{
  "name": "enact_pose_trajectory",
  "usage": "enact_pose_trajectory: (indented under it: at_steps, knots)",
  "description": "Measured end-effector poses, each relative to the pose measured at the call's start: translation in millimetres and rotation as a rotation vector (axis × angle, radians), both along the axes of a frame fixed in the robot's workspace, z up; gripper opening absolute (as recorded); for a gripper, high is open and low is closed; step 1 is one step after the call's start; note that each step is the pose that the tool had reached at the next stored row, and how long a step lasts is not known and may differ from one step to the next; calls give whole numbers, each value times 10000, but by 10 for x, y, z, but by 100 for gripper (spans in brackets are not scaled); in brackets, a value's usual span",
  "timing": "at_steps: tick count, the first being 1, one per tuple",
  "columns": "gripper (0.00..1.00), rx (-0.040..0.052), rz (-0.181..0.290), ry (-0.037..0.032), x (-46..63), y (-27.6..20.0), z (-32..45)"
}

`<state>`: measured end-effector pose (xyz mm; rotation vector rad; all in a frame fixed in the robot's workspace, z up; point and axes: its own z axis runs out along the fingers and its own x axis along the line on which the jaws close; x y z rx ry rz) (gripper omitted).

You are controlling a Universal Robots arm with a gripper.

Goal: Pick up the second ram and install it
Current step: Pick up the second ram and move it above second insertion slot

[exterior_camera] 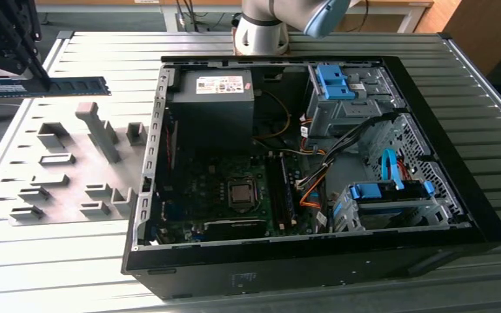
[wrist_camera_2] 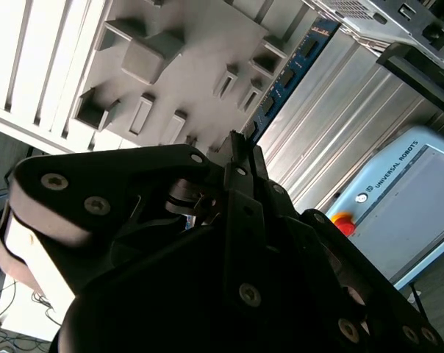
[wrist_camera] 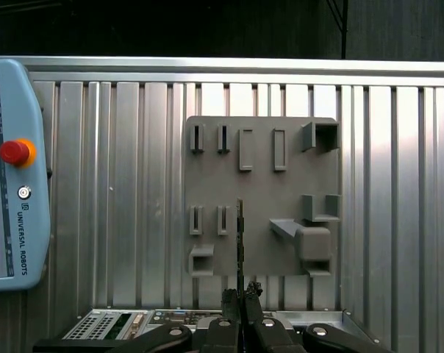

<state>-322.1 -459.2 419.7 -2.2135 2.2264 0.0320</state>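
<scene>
Closest to the lens in the second wrist view is the black gripper (wrist_camera_2: 240, 143), and its two fingers are seen pressed together on the second ram (wrist_camera_2: 288, 73), which is clamped between them.

A ribbed metal table (exterior_camera: 42, 274) is spread under everything. On it, toward the exterior view's right, an open black computer case (exterior_camera: 320, 257) is laid on its side. Inside it a motherboard (exterior_camera: 207, 189) is seen on the floor, and a gray power supply (exterior_camera: 211, 98) is placed at the far end.

Beside the case, toward the exterior view's left, a flat gray holder plate (exterior_camera: 72, 171) with raised blocks and slots is laid on the table. A light blue teach pendant (wrist_camera: 9, 220) with a red button is seen lying on the table in the first wrist view.

The second ram is held in the air, outside the case and apart from it, over the far part of the holder plate. In the exterior view it is kept level, with its long side horizontal and its white sticker at the end toward the exterior view's left. The fingers are closed on it near its middle. In the first wrist view it is seen edge-on, as a thin dark line over the plate.
</scene>
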Motion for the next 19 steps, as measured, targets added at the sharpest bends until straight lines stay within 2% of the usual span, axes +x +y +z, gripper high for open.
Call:
enact_pose_trajectory:
  at_steps: [19]
  knots:
    - [14, 0, 0, 1, 87, 0, 0]
